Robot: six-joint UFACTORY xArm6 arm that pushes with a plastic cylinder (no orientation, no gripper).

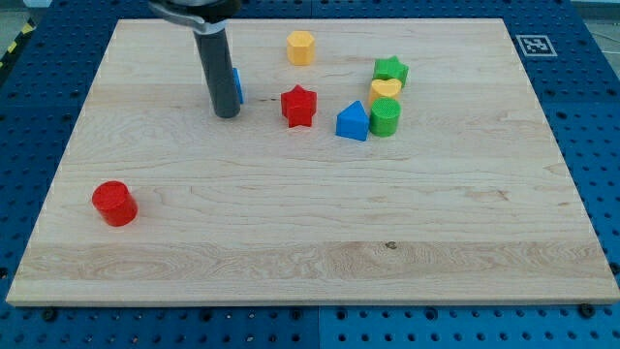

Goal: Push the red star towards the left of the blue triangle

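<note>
My tool is the dark rod, and my tip (pixel 227 113) rests on the bench (pixel 310 223) in its upper left part. It is a bare rod, so there is nothing on it to clench or release, and it grasps nothing. Just behind the rod, on its right edge, a blue block (pixel 236 84) peeks out; most of it is hidden, so I cannot tell its shape or whether the rod touches it.

The red star (pixel 298 106) sits near my tip on the view's right, at about the same height, with a clear strip of wood between us. Further right of my tip, just beyond the star and slightly lower, is the blue triangle (pixel 353 121); the star is beside its upper left and close, but the two look apart.

Right of the triangle, a green cylinder (pixel 385 117) stands just beside it, with a yellow heart (pixel 386 90) above that and a green star (pixel 390 70) above the heart, the three packed in a tight column. Up and to the right of my tip is a yellow hexagon (pixel 301 47). Far down and to the left of my tip, well apart from everything, is a red cylinder (pixel 114 203).
</note>
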